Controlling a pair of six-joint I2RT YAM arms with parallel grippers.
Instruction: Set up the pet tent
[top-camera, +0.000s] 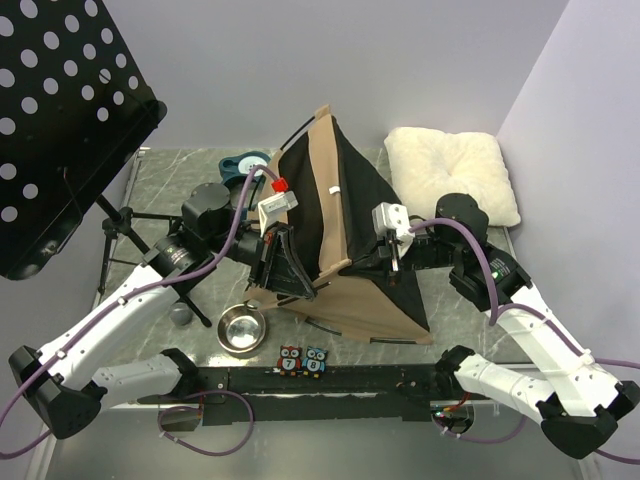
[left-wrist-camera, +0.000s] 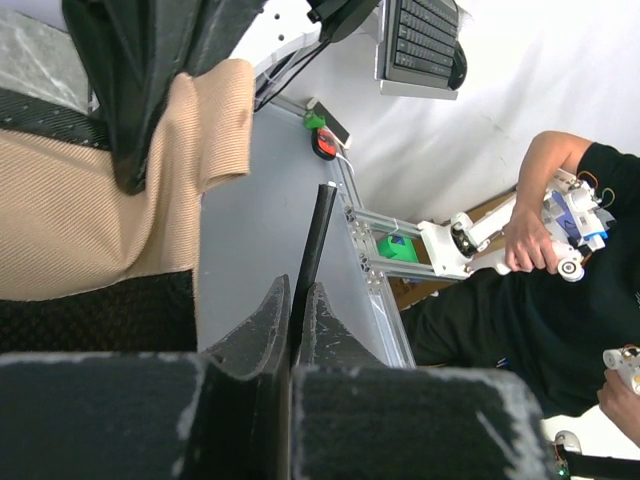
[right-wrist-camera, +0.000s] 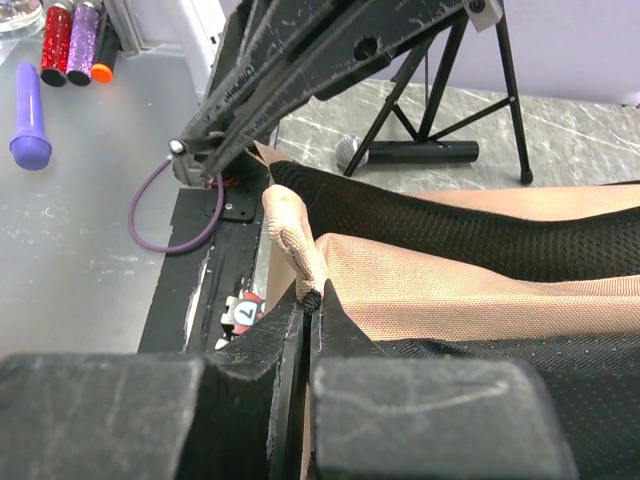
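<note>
The pet tent (top-camera: 340, 215) is tan fabric with black panels and stands half raised at mid table, its peak toward the back. My left gripper (top-camera: 283, 262) is at the tent's front left side, shut on a thin black pole (left-wrist-camera: 312, 250) that sticks out past the fingertips. My right gripper (top-camera: 372, 262) is at the tent's right side, shut on the tan fabric edge (right-wrist-camera: 295, 240) with its black stitched corner between the jaws. A small white tag (top-camera: 337, 189) shows on the tan panel. The pom-pom is out of view.
A white fluffy cushion (top-camera: 450, 172) lies back right. A metal bowl (top-camera: 241, 330) sits front left, a blue bowl stand (top-camera: 243, 164) left of the tent's back part. A black perforated music stand (top-camera: 60, 120) and its tripod (top-camera: 130, 225) stand at the left. Two owl figures (top-camera: 302, 361) are at the near edge.
</note>
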